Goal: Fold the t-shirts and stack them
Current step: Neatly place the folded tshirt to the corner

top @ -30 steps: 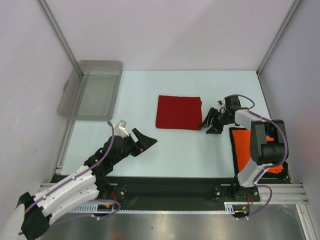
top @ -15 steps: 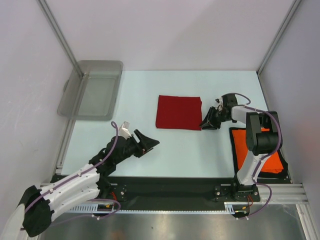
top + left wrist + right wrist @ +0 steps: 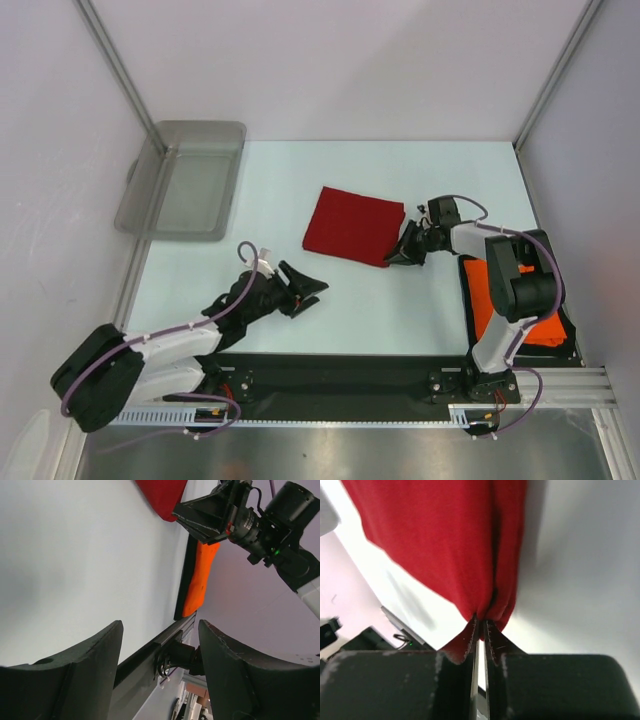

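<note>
Red t-shirt (image 3: 350, 227), orange t-shirt (image 3: 479, 297) — two.

Dark red t-shirt (image 3: 350, 227): plain, folded into a compact rectangle. It lies flat near the middle of the table (image 3: 300, 180), skewed to the table's edges. Its near right corner is pinched between the closed fingers of the right gripper (image 3: 398, 256) (layered fold edges show in the wrist view). Bright orange t-shirt (image 3: 484, 292): plain, lying flat at the near right side, apart from the red one. It is partly hidden, so its fold cannot be judged.
</note>
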`<state>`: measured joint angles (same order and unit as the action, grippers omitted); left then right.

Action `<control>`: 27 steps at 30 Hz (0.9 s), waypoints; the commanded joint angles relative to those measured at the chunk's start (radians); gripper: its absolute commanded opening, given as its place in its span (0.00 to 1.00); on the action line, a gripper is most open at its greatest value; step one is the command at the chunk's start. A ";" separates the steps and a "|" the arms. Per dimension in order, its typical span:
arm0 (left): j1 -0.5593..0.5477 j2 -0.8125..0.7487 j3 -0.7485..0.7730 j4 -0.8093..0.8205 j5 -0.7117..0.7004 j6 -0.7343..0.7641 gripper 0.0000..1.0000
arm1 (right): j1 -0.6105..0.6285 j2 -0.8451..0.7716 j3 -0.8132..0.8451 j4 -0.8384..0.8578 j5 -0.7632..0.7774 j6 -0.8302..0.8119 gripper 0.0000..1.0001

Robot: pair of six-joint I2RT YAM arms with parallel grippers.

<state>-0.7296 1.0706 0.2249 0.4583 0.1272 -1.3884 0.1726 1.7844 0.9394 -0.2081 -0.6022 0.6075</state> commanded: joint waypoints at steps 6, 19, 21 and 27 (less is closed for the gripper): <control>-0.027 0.265 0.116 0.304 0.031 -0.052 0.65 | 0.036 -0.147 -0.031 -0.049 -0.012 0.085 0.54; -0.211 0.649 0.378 0.297 -0.241 -0.287 0.58 | -0.165 -0.393 0.091 -0.421 0.128 -0.146 0.72; -0.218 0.664 0.386 0.269 -0.288 -0.323 0.59 | -0.165 -0.427 0.087 -0.433 0.131 -0.156 0.72; -0.220 0.730 0.410 0.260 -0.307 -0.393 0.72 | -0.191 -0.485 0.029 -0.421 0.111 -0.153 0.72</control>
<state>-0.9451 1.7607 0.5983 0.7284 -0.1257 -1.7115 0.0048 1.3357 0.9897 -0.6106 -0.4847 0.4774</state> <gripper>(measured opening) 0.706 0.719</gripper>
